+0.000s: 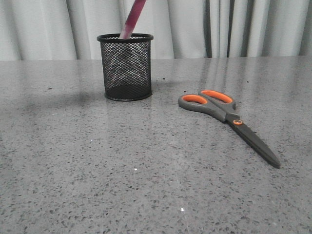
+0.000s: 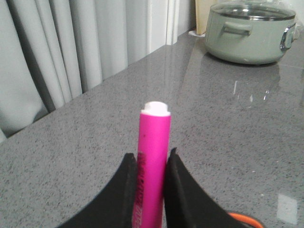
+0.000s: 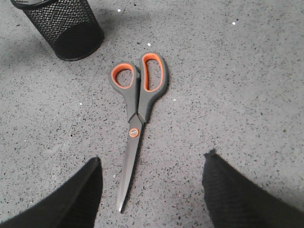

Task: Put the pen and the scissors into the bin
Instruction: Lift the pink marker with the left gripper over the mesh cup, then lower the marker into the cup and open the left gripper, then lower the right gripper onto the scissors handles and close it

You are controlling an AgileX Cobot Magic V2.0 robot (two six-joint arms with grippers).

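Left gripper (image 2: pixel 151 190) is closed tight on the pen (image 2: pixel 153 166), both black fingers (image 2: pixel 124 190) pressed against the magenta barrel with the white tip sticking out beyond them. I hold it high on the barrel, I think, so that most of its length is free to go down into the bin (image 1: pixel 126 67). From the front view the pen rises at a slant out of the bin's mouth, its lower end already inside the rim; I cannot tell through the mesh whether it touches the base. The slant probably comes from my wrist angle, and I judge the pen will simply lean against the rim once I let go.

My right gripper (image 3: pixel 149 190) is spread wide and holds nothing. It hangs over the blade end of the scissors (image 3: pixel 137 102), which lie flat and closed on the table (image 1: pixel 97 170), near the bin and to its right in the front view, loops toward the bin, blade tips pointing away from it. I read that wide stance as a pre-grasp, ready to straddle the blades or the pivot.

A green lidded pot (image 2: pixel 249 31) sits well away from the bin, far along the table, out of the work.
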